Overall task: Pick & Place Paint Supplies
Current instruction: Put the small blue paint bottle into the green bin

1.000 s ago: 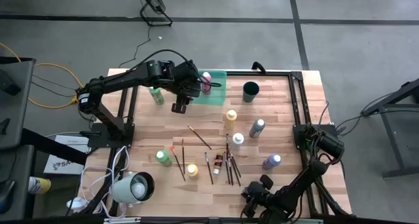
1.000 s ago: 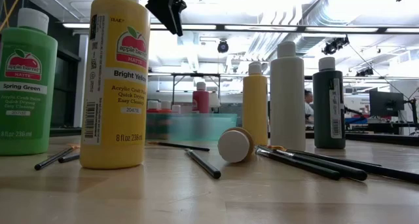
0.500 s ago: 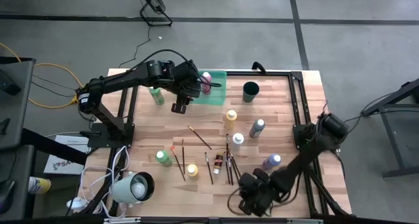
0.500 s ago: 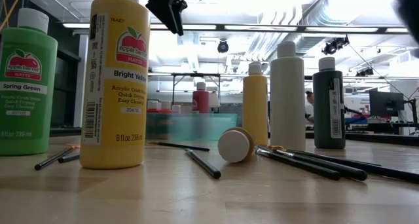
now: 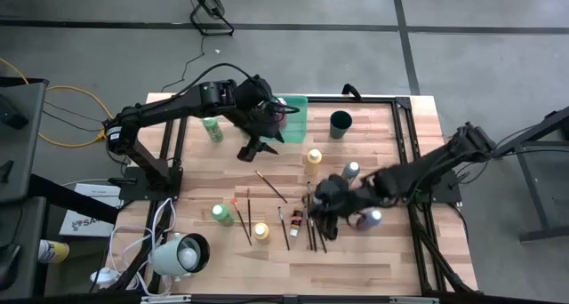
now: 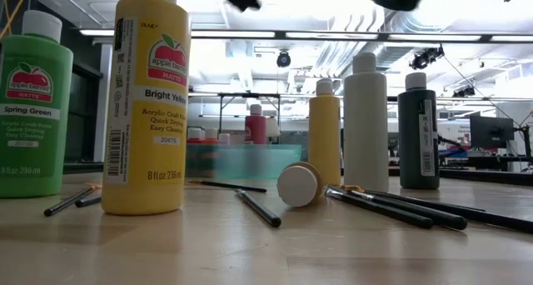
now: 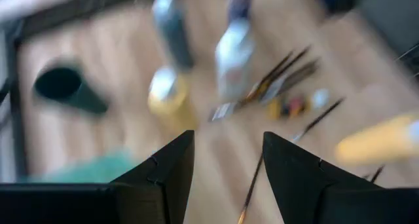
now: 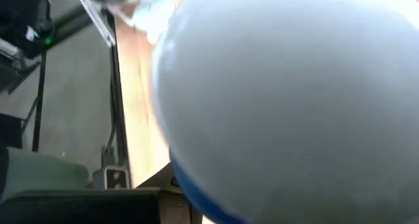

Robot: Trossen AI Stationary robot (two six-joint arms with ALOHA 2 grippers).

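Right gripper (image 5: 331,200), fingers unreadable, is well above the standing bottles; left gripper (image 7: 226,160) spread, empty.

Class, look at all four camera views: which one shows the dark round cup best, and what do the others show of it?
The high view shows the dark round cup best: seen whole from above, standing on the table beside the green tray. The left wrist view shows it only as a blurred dark shape. The low and right wrist views do not show it.

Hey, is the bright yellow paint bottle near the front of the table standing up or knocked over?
Upright. In the low view the bright yellow bottle stands on its base on the table, label reading level, beside the standing spring green bottle.
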